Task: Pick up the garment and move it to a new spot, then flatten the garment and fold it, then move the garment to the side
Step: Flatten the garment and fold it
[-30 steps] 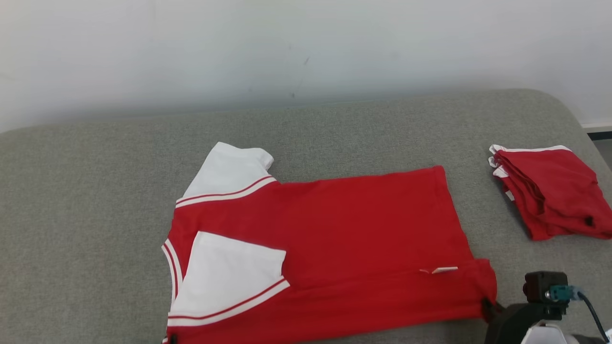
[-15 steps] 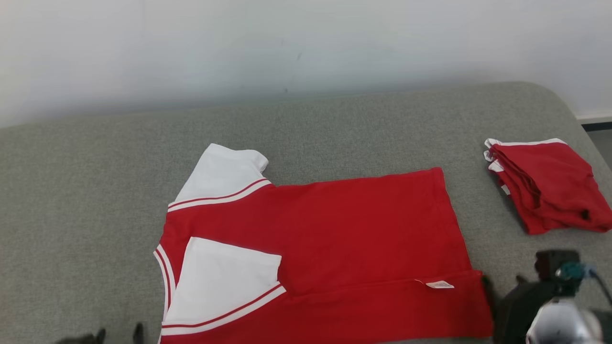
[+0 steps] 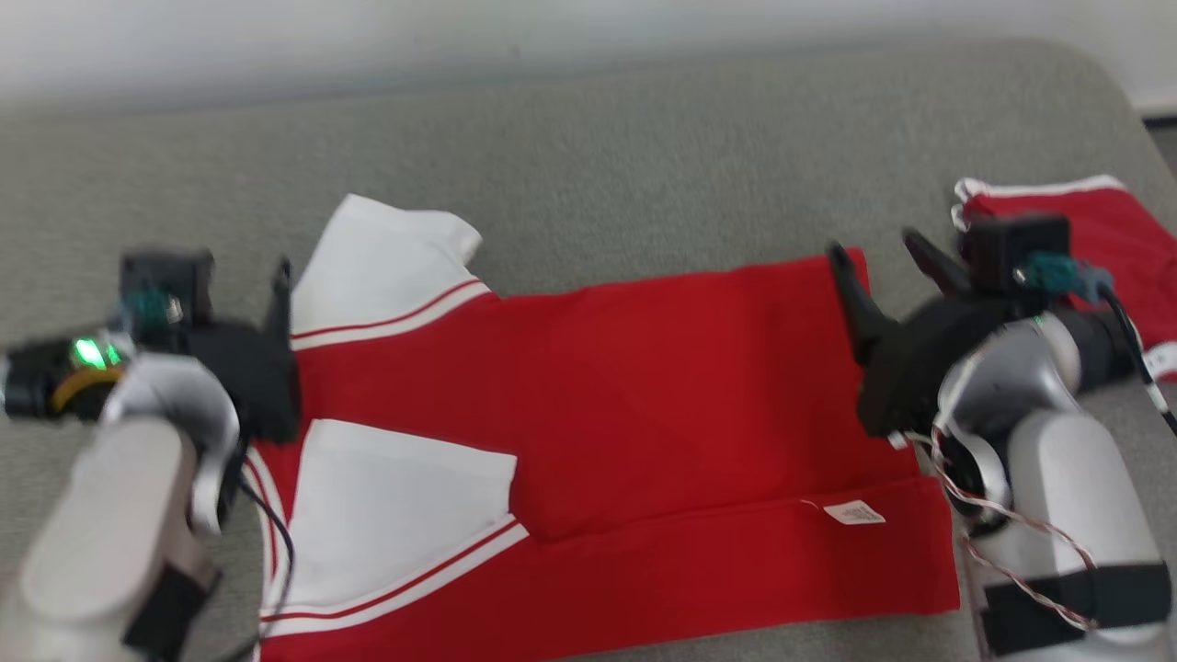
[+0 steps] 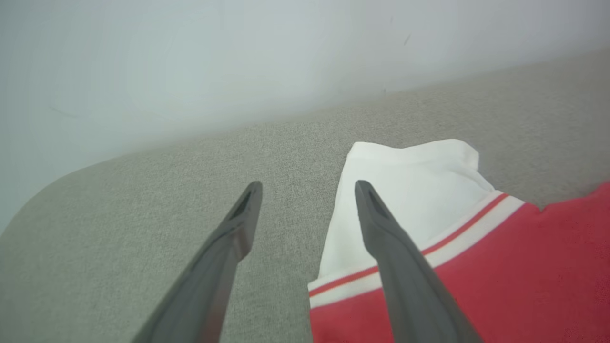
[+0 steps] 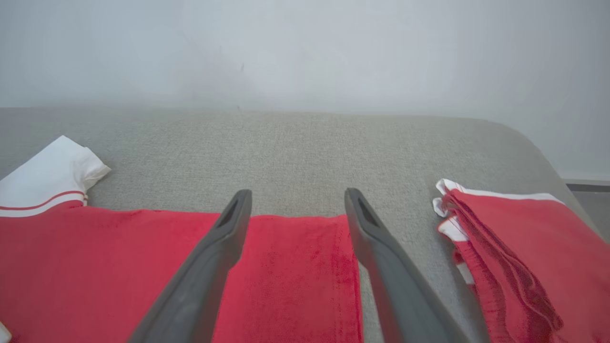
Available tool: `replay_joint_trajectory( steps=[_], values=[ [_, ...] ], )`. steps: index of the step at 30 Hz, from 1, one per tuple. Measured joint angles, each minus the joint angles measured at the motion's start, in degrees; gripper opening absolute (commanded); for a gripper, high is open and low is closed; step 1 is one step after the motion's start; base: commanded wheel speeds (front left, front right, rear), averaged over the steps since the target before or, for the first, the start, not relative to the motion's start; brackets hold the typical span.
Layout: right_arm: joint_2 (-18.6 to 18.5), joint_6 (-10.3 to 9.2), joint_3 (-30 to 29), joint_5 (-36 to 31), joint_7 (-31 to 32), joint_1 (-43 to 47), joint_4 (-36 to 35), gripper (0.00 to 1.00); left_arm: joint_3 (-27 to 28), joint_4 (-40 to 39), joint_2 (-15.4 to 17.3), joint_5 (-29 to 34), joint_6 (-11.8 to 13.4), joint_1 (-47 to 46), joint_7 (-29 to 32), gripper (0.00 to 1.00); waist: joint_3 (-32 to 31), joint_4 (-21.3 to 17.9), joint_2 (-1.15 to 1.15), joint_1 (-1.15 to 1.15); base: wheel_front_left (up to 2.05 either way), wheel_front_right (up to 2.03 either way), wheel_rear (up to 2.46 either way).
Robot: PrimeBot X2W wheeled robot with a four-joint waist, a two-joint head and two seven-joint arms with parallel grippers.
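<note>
Now, my left claw (image 4: 307,190): spread, empty, at the white sleeve (image 4: 410,190) edge.
My right claw (image 5: 295,195): spread, empty, over the hem (image 5: 350,267).
Garment (image 3: 662,386): flat on the grey padded surface (image 3: 644,165), near edge folded.
Risk: uneven pinches could skew my fold.

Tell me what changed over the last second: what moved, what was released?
Both end effectors released the red-and-white shirt at its near corners, opened, and moved forward: the left end effector to the far white sleeve, the right end effector over the far right corner. The head camera tilted down. The shirt, near strip folded over, and the folded red pile to its right stayed put.
</note>
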Motion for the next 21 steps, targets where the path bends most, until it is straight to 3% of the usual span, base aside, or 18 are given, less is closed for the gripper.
replay_joint_trajectory(
  steps=[8,21],
  values=[
    [0.7,0.00,4.9,0.5,-4.3,-7.6,1.9,1.00,-1.3,11.6,1.0,2.7,-1.5,-15.9,3.7,1.00,8.1,-3.4,0.01,0.01,0.00,0.00,0.00],
    [0.0,0.00,4.1,0.2,-5.0,-6.4,1.2,1.00,-2.2,19.2,2.4,2.4,-2.3,-23.2,9.5,1.00,14.1,-7.9,0.00,-0.01,0.00,0.00,0.00]
  ],
)
